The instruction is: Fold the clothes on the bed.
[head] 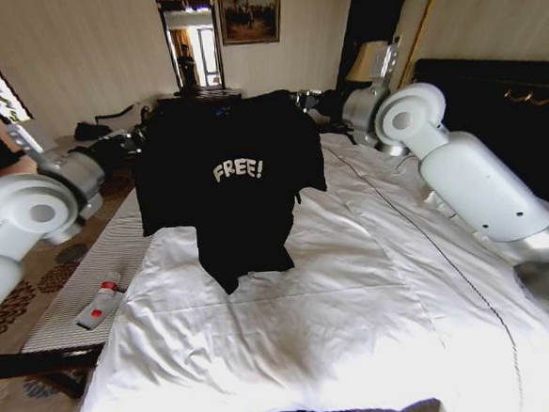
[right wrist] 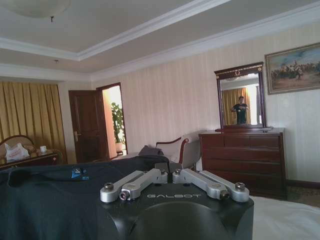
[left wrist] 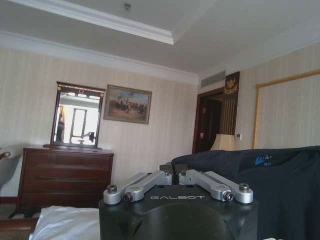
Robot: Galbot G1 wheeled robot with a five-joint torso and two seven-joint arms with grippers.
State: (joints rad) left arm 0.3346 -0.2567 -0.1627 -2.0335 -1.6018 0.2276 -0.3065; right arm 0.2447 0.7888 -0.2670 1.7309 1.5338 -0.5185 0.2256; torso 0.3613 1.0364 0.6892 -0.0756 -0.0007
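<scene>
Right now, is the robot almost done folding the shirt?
Not yet. Done: the black T-shirt is partly lifted off the bed and spread open, with FREE! facing the head camera. In hand: the left gripper and right gripper each pinch a top corner, holding it up with its hem resting on the duvet. Left: no fold shows yet, so all the folding remains.

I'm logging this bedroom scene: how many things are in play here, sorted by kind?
Garments: 1, the black T-shirt, held up by both shoulders
Grippers: 2, left gripper, right gripper, each shut on the shirt
Beds: 1, the bed
Benches: 1, the striped bench
Total: 5
</scene>
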